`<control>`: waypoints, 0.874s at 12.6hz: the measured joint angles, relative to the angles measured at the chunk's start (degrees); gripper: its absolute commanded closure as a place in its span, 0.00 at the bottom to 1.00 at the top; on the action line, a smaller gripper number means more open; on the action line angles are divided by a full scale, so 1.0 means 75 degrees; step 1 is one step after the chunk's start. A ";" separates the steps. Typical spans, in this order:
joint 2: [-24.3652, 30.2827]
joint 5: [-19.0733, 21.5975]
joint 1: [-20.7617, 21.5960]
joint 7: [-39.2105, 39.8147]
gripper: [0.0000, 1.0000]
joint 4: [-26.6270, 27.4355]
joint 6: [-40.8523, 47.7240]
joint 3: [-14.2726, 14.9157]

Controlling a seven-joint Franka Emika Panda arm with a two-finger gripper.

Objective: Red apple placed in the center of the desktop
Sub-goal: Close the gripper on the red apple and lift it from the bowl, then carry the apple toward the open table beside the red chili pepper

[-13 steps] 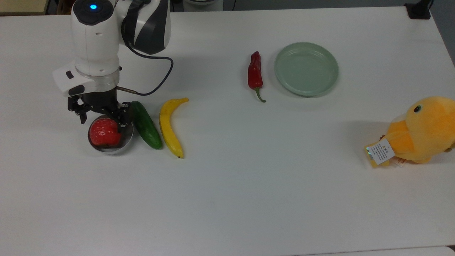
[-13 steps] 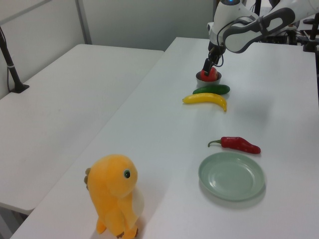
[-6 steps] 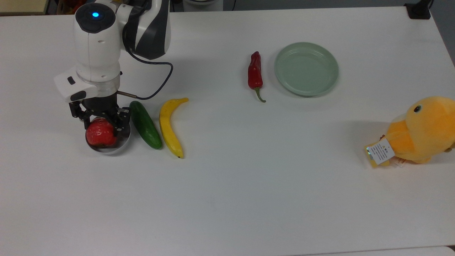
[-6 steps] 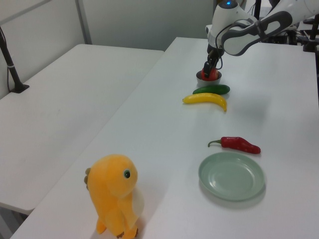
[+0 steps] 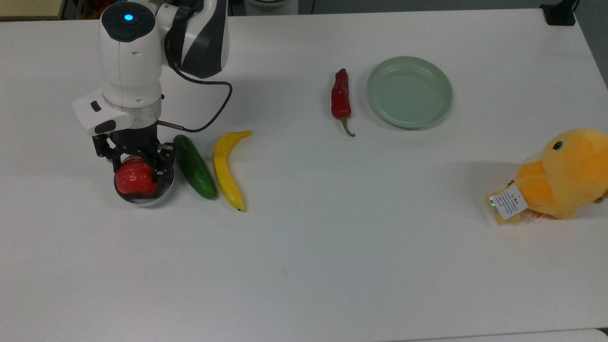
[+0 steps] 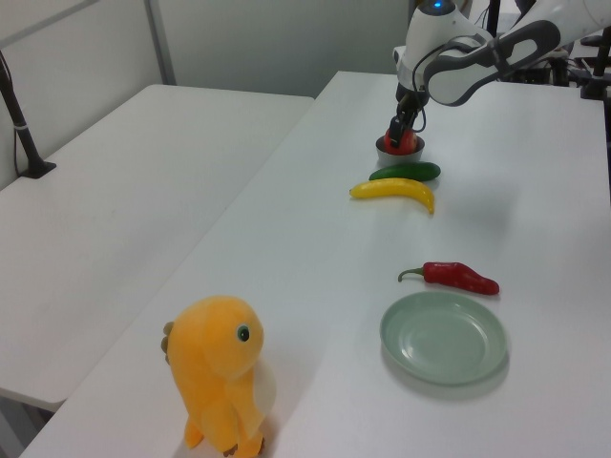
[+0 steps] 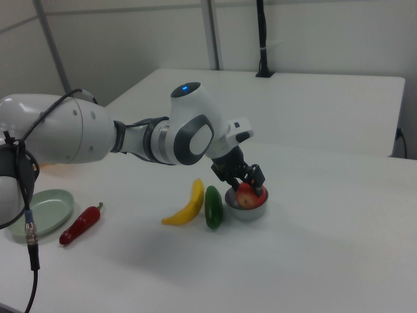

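— Since a second ago the arm has barely moved, and the pincer (image 5: 134,161) still sits right over the apple (image 5: 135,177). Over the last half second, hardly any change.

— And from the top view, what else?

— That apple lies in a small grey bowl (image 5: 164,186) near the top view's left edge of the desk (image 5: 304,266). One black finger stands on each side of its upper half, closed in against it, gripping the apple. Just to the top view's right of the bowl lies a cucumber (image 5: 194,166), then a banana (image 5: 226,169) beside it. Further along are a chili pepper (image 5: 341,99) and a pale green plate (image 5: 409,91), near each other but apart. A yellow plush toy (image 5: 560,175) sits at the top view's right edge.

— The left view?

— Toy (image 6: 221,373) up close, plate (image 6: 444,338) and chili (image 6: 458,277) in the middle, banana (image 6: 394,191) and cucumber (image 6: 406,172) beyond. At the far end the pincer (image 6: 401,131) reaches down onto the apple (image 6: 403,143) in the bowl (image 6: 389,155).

— And the right view?

— Arm reaching in from the right view's left, pincer (image 7: 246,183) clasped on the apple (image 7: 248,195), which rests in the bowl (image 7: 244,210). Cucumber (image 7: 213,207) and banana (image 7: 186,204) lie just to the right view's left of it; chili (image 7: 81,224) and plate (image 7: 38,206) well apart toward the same side.
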State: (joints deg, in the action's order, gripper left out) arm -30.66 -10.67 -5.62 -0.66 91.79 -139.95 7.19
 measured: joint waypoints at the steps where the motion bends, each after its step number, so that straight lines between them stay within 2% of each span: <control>1: 0.0045 0.0000 0.0003 0.0000 0.55 0.0000 0.0000 -0.0018; 4: 0.0355 0.0003 0.0015 -0.0091 0.54 0.0012 0.0000 -0.0164; 7: 0.1046 0.0153 0.0093 -0.0126 0.54 0.0193 0.0051 -0.0182; 11: 0.2064 0.0181 0.0673 -0.0127 0.53 0.0854 0.0982 -0.0218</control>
State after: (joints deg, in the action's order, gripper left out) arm -15.17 -9.31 -0.57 -1.62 98.19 -132.58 5.56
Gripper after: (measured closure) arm 0.269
